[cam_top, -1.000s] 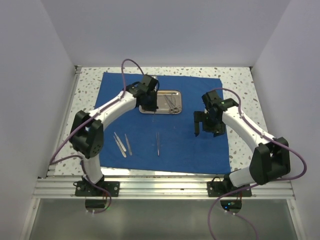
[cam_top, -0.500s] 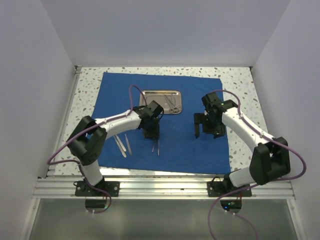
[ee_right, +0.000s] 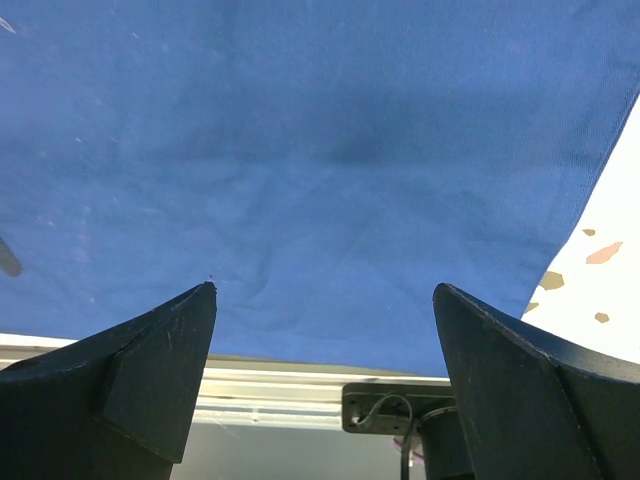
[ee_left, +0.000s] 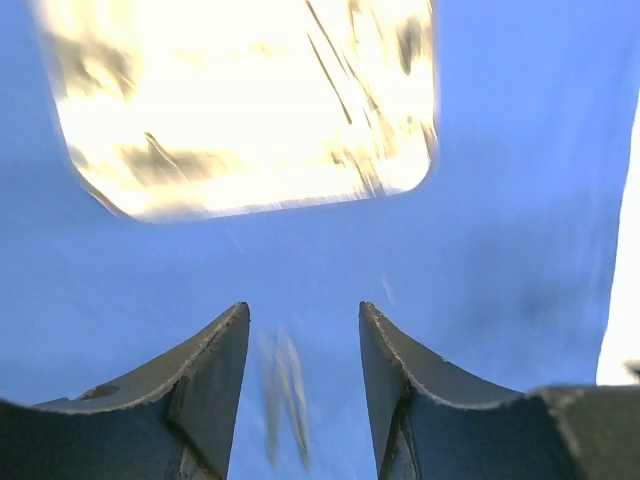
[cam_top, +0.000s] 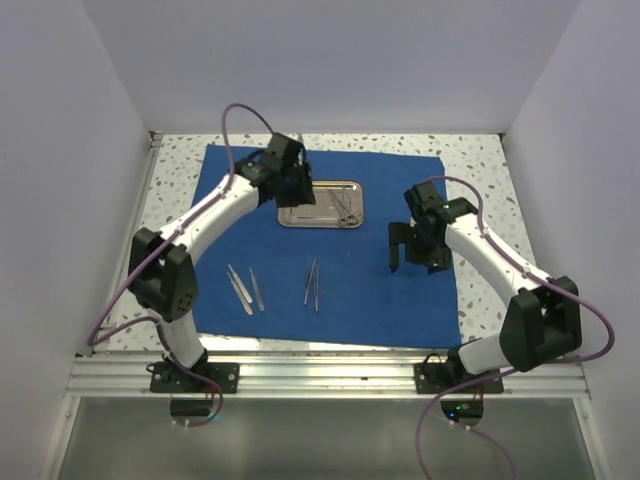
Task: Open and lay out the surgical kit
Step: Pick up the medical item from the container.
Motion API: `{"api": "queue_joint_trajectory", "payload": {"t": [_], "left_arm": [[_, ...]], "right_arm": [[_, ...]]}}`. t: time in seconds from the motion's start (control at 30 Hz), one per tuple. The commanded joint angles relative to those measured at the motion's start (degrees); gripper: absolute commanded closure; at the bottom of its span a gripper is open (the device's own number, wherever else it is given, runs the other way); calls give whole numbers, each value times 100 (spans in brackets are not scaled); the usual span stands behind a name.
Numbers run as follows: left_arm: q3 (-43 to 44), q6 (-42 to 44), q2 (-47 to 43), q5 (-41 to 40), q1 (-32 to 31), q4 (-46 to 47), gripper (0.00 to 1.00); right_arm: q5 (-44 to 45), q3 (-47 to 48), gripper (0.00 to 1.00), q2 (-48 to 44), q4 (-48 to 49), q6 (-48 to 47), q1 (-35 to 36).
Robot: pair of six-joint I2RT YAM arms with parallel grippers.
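As I look down from behind the arms, the blue cloth lies spread flat on the speckled surface, with the steel tray on its far half. The left gripper hangs over the tray's left end, and thin instruments lie toward the tray's right end. Nearer the arms, a left group of three tools and a middle pair of tools lie on the cloth, well apart from both grippers. The right gripper hovers over the cloth to the right of the tray, not touching it.

From the left wrist, the left gripper stands partly open, its fingers a moderate gap apart and nothing clamped between them. The tray glares white ahead of the fingertips, with a band of cloth between. A blurred silver streak shows in the gap, too smeared to name.

From the right wrist, the right gripper is spread wide and empty, fingers far apart. Cloth fills the view beneath it. Its edge meets the speckled surface at right and a metal rail below.
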Motion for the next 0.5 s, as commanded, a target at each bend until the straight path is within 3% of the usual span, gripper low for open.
{"api": "queue_joint_trajectory", "payload": {"t": [0.0,0.2,0.47], "left_arm": [[729,839,728,-214,602,-168,49],[2732,1386,2248,-794,946,-677,50],[2842,1535,2961,-681,1140,-486,53]], "right_arm": [[-10,359,6,-199,33,239,-32],[24,825,6,-33,-37,415,-23],[235,1414,6,248,-222,433,-23]]}}
